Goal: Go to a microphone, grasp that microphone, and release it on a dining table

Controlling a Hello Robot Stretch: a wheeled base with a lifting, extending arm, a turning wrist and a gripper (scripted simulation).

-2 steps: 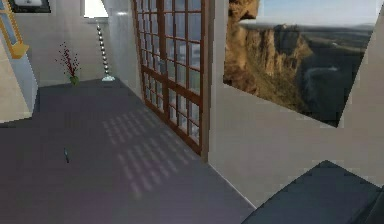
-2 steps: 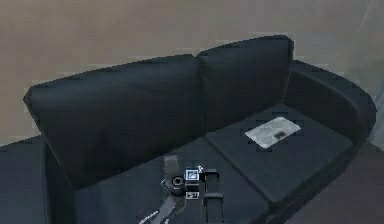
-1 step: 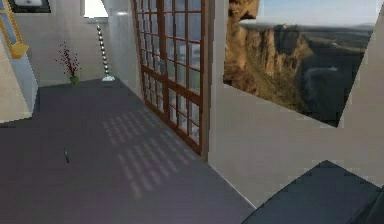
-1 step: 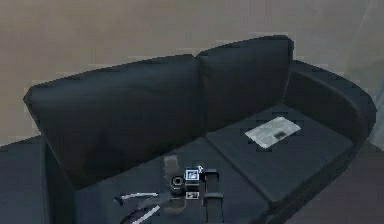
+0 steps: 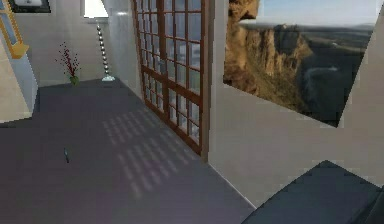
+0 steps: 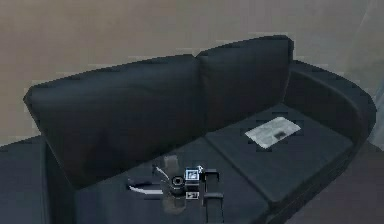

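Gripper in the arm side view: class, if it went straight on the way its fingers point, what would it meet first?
Likely the dark sofa, its end at the view's left; how high the gripper hangs is unclear.

ahead, we look somewhat down from the robot along a grey floor to a far corner with a floor lamp. sideways, we look down at close range onto a dark sofa, whose corner sits at the forward view's bottom right.
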